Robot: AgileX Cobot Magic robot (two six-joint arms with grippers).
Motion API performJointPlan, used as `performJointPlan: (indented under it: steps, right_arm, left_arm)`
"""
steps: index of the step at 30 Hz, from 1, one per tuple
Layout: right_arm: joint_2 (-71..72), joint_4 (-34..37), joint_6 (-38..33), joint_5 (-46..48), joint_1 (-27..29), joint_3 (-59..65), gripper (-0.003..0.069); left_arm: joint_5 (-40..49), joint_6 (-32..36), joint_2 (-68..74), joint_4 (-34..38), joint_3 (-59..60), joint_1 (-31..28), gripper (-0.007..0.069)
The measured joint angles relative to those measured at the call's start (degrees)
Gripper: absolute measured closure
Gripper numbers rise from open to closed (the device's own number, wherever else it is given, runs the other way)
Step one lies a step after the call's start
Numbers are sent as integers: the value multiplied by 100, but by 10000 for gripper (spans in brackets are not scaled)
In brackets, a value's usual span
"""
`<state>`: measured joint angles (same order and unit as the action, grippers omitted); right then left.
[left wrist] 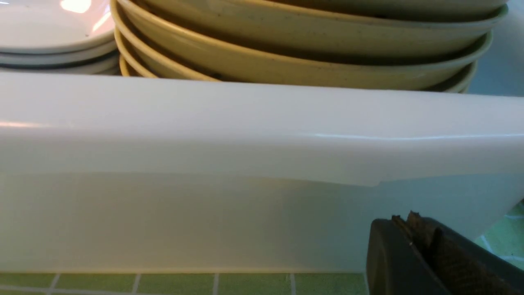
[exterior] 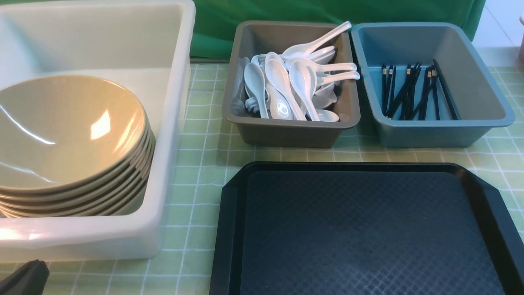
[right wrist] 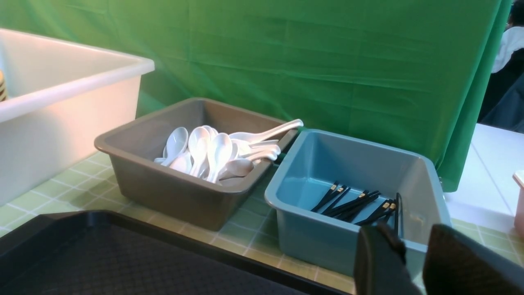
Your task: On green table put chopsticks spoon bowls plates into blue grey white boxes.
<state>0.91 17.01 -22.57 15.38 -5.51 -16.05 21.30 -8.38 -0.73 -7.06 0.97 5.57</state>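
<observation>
A stack of beige bowls (exterior: 69, 131) sits in the white box (exterior: 172, 123) at the left. In the left wrist view the bowls (left wrist: 307, 53) stand beside white plates (left wrist: 49, 28) behind the box wall (left wrist: 245, 135). White spoons (exterior: 286, 82) fill the grey box (exterior: 286, 137). Black chopsticks (exterior: 409, 92) lie in the blue box (exterior: 430, 135). My left gripper (left wrist: 409, 221) is shut and empty, low outside the white box's near wall; its tip shows in the front view (exterior: 24, 278). My right gripper (right wrist: 413, 241) is open and empty, held high, away from the blue box.
A black tray (exterior: 360, 229) with nothing on it lies at the front centre on the green checked cloth. A green curtain hangs behind the boxes. A pink object (right wrist: 519, 200) stands at the far right edge.
</observation>
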Motion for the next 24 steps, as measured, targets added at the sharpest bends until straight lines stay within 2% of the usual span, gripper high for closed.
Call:
performJointPlan:
  steps: [5, 10, 12, 20, 24]
  right_arm:
    - [0, -9, -5, 0, 4, 11, 475]
    - [0, -355, -707, 0, 12, 11, 473]
    - [0, -384, -778, 0, 12, 11, 472]
    - [0, -441, -884, 111, 28, 11, 465]
    - [0, -487, -642, 268, 28, 221, 463]
  left_arm:
    - [0, 0, 0, 0, 0, 0, 626]
    - [0, 0, 0, 0, 0, 0, 626]
    - [0, 0, 0, 0, 0, 0, 626]
    - [0, 0, 0, 6, 0, 0, 626]
    - [0, 0, 0, 12, 0, 0, 626]
